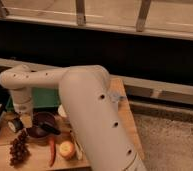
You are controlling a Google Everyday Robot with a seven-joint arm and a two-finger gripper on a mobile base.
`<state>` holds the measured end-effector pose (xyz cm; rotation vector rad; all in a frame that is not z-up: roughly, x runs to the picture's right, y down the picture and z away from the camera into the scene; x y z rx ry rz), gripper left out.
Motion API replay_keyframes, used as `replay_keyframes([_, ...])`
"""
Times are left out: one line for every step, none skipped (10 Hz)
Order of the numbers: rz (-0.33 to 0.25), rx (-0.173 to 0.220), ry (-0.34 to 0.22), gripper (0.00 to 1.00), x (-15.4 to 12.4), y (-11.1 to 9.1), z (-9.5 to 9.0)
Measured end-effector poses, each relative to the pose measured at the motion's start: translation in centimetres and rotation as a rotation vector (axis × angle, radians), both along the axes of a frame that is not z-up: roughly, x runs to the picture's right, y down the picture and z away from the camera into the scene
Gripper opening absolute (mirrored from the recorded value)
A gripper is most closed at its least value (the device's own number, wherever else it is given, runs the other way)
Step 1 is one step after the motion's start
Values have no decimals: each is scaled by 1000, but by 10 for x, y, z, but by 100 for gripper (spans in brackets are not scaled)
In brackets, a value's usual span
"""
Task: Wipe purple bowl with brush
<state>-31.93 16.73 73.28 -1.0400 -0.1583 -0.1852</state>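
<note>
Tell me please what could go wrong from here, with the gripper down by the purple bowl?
1. The gripper, shut and low by the purple bowl, could push the bowl into the grapes beside it.
2. The hand is above the bowl; a sideways nudge might knock the bowl toward the grapes or the chili.
3. The big arm hides part of the table, so contact there could go unseen.
</note>
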Motion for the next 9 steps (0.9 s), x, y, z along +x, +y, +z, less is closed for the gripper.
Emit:
replay_keyframes([-5,-8,16,0,12,6,-1])
replay_keyframes([-10,-13,27,0,17,8,-1])
replay_keyframes([-13,-14,46,0,22,5,4])
replay_keyframes([-9,-12,64,0,27,-1,11])
replay_keyframes([-2,-7,73,0,30,-9,17])
replay_keyframes([6,7,76,0,28,-21,24])
replay_keyframes([6,16,72,0,23,-27,25])
replay_keyframes([5,26,60,0,14,-31,24])
replay_keyframes([-2,36,42,0,5,-34,20])
